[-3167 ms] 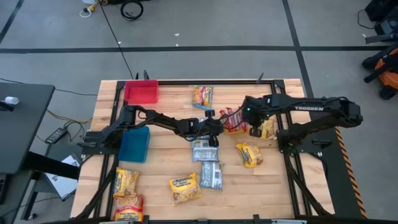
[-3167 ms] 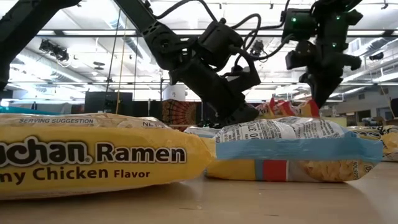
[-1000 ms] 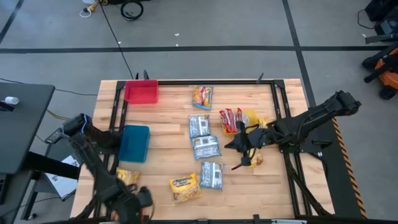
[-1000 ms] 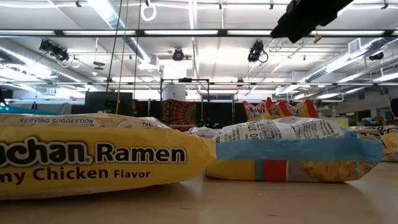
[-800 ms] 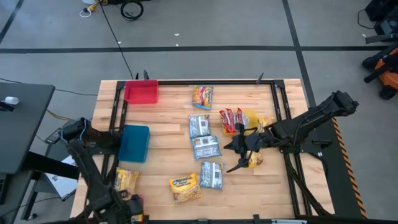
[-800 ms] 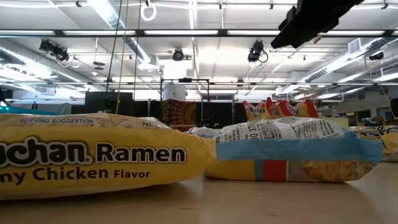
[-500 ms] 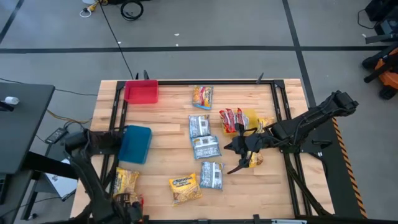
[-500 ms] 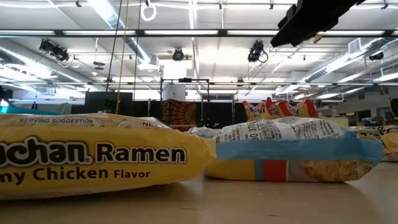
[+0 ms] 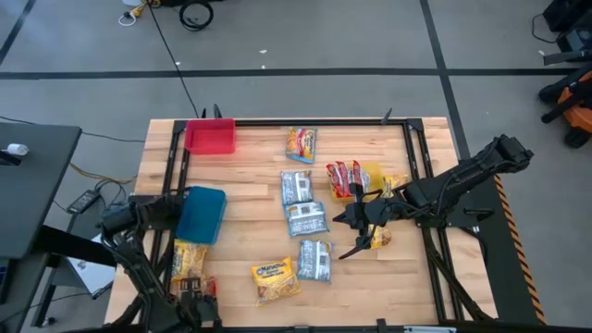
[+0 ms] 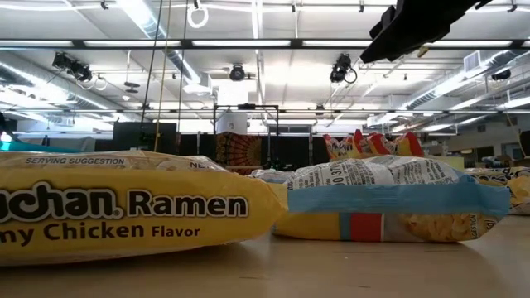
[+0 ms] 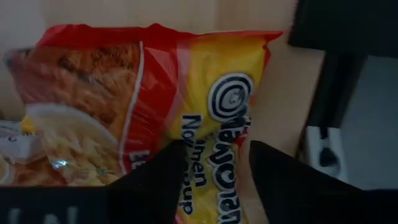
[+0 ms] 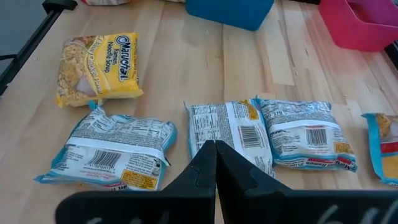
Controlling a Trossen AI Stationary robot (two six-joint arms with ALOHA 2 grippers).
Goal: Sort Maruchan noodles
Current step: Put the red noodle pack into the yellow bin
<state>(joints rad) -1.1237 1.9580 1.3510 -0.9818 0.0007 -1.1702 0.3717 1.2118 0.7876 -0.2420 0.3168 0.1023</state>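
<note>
Your left claw (image 11: 214, 149) hangs over the red-and-yellow noodle packet (image 11: 143, 106), fingers (image 11: 155, 180) parted to a narrow gap and gripping nothing. The packet lies flat on the wood directly below the gap, its printed face up. Whether the fingertips touch the wrapper, I cannot tell.

The main danger, in my judgement, is a shallow pinch. With so small a gap you may catch only loose film (these wrappers look slick), and the packet could slide free on the lift. Come down off-centre and you may shove it sideways instead.

Just beside the claw runs the black table frame (image 11: 333, 93), with the table's edge there. A push that way could tip the packet off the table or knock a finger against the rail.

Your right claw (image 12: 214, 149) waits well apart, fingers pressed together and empty, above the silver-blue packets (image 12: 233, 134). Swing a lifted packet towards the yellow bin (image 9: 201, 213) and keep clear of that arm.
</note>
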